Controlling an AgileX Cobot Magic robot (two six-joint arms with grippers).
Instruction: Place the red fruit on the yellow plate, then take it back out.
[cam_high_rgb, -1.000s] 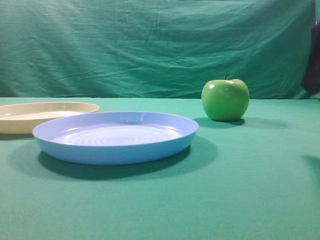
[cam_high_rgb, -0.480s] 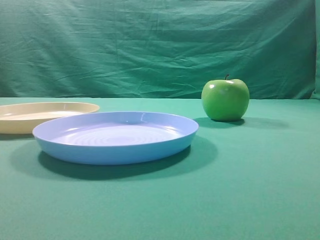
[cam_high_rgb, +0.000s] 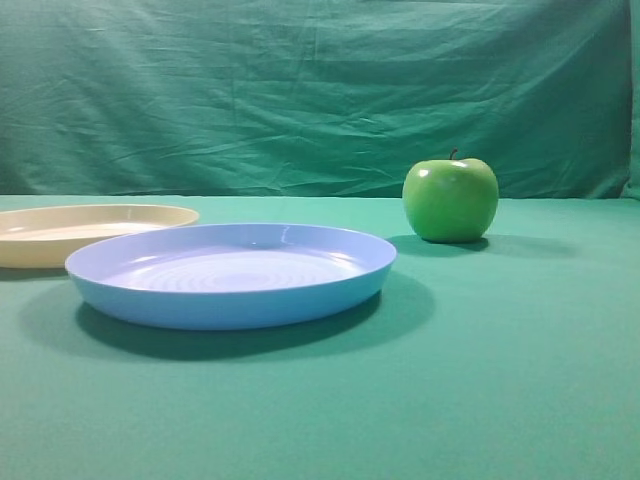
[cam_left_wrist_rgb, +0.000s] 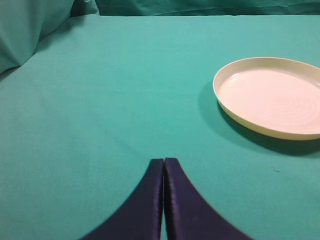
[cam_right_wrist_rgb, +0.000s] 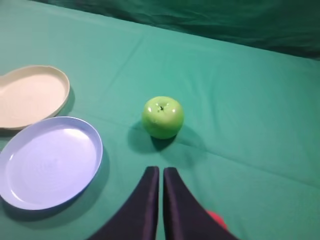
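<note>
Exterior high: no hand in frame. Yellow plate (cam_high_rgb: 95, 228) at the left edge, partly behind the blue plate (cam_high_rgb: 232, 273); green apple (cam_high_rgb: 451, 199) right of centre on the green surface (cam_high_rgb: 500, 380). Red fruit not visible here. Left wrist: left hand (cam_left_wrist_rgb: 164, 161) closed on nothing, fingers pressed together at bottom centre; yellow plate (cam_left_wrist_rgb: 272, 95) empty at the right of frame, well clear. Right wrist: right hand (cam_right_wrist_rgb: 160, 170) closed, fingers nearly touching, holding nothing. Red fruit (cam_right_wrist_rgb: 216, 219) is only a sliver at bottom, just right of the fingers, mostly hidden behind them, so not placed yet. Apple (cam_right_wrist_rgb: 162, 117) sits centre, plates at left. My read: pick not started. Open the right hand wide, shift right over the fruit, straddle its widest part, close gently, then carry over the apple and blue plate to the yellow plate.
</note>
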